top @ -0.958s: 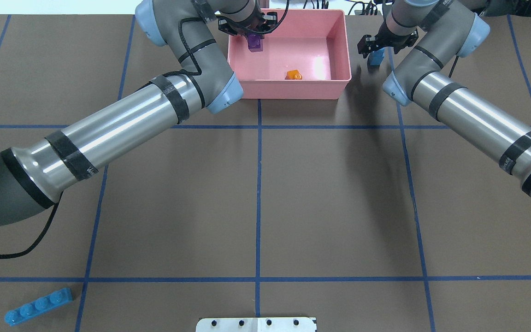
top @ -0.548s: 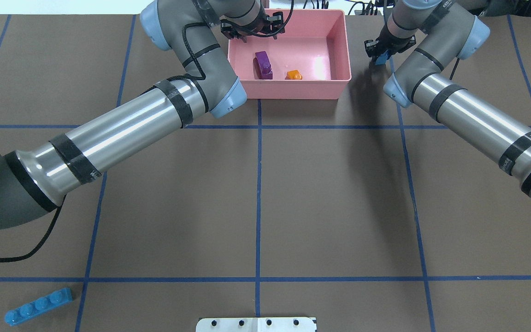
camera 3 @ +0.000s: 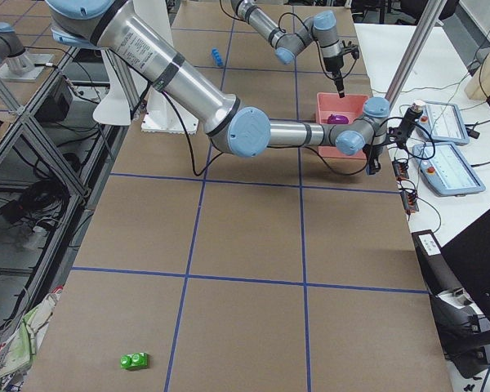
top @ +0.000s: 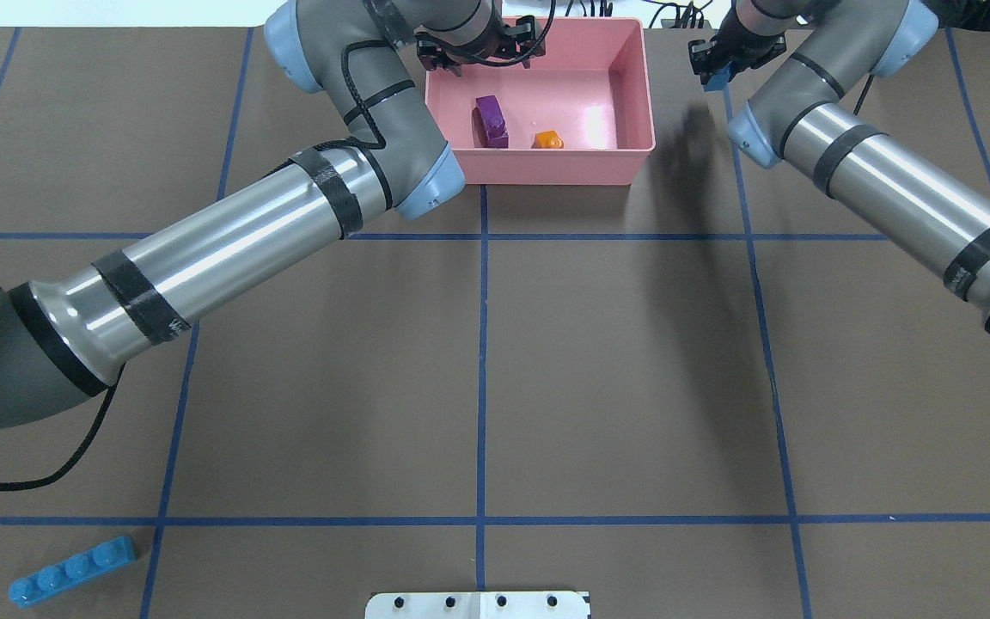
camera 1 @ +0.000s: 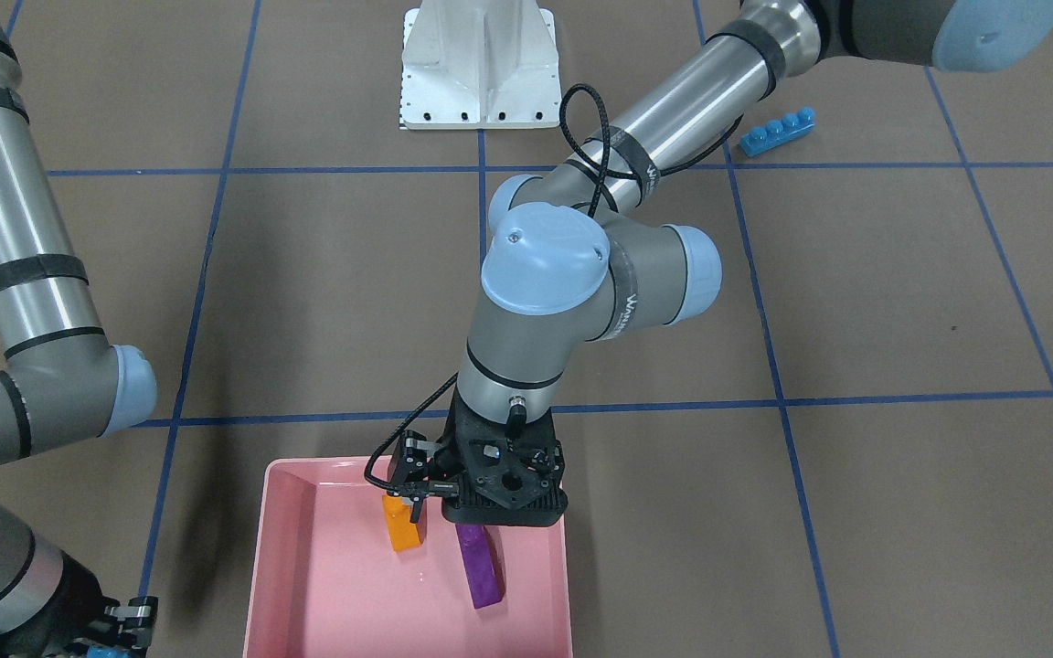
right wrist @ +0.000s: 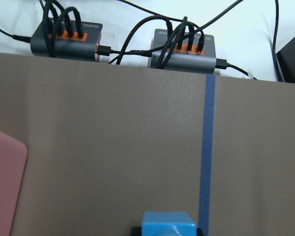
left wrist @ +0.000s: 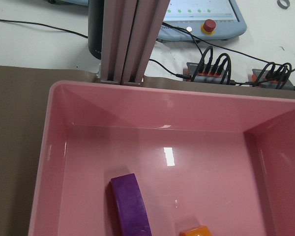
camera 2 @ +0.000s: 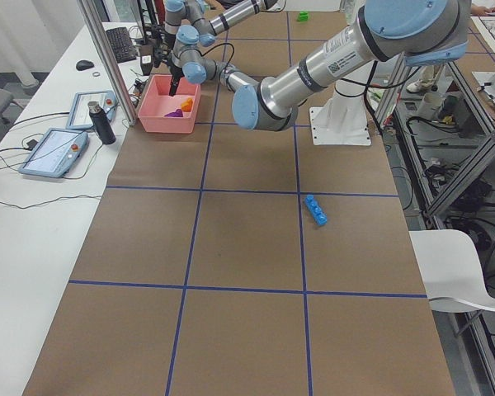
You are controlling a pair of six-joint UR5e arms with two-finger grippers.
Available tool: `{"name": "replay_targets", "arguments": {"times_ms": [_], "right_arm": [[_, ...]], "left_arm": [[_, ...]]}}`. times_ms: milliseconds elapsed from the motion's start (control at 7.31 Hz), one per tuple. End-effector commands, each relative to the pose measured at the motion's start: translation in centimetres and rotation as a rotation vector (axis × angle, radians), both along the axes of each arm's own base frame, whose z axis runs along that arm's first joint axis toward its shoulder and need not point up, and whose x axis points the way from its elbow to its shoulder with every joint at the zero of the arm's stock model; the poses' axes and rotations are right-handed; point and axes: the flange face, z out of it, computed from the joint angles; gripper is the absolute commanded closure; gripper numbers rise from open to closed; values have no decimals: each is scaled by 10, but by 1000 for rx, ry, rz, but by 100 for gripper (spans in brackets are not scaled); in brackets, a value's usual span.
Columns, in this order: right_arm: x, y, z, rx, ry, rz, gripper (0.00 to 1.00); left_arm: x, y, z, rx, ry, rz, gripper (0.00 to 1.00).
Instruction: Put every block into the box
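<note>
Pink box [top: 538,168], top centre, holds purple block [top: 490,121], orange block [top: 548,139]. Left gripper [top: 479,53] above it, released. Right gripper [top: 721,64], top right, grips short blue block [top: 717,79]. I count long blue block [top: 71,571], green block [camera 3: 135,359] outstanding.

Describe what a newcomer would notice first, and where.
The pink box at the far edge of the table stands out, holding a purple block and an orange block below the open left hand. Right of it, the right hand holds a short blue block off the table; a long blue block lies near the robot's left.
</note>
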Motion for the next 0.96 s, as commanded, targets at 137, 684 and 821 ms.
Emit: {"name": "replay_targets", "arguments": {"times_ms": [137,684,821], "right_arm": [[60,-8,-113,-23,-117,-21,100],[-26,10,-226,-4,-120,-28,100],[-68,24,-243,54,-83,-18,100]], "left_arm": [[-57,25,-38,-115,-20,86,0],[-143,83,61,-91,-154,198,1],[-160,105,89,-94,-159,204,0]]}}
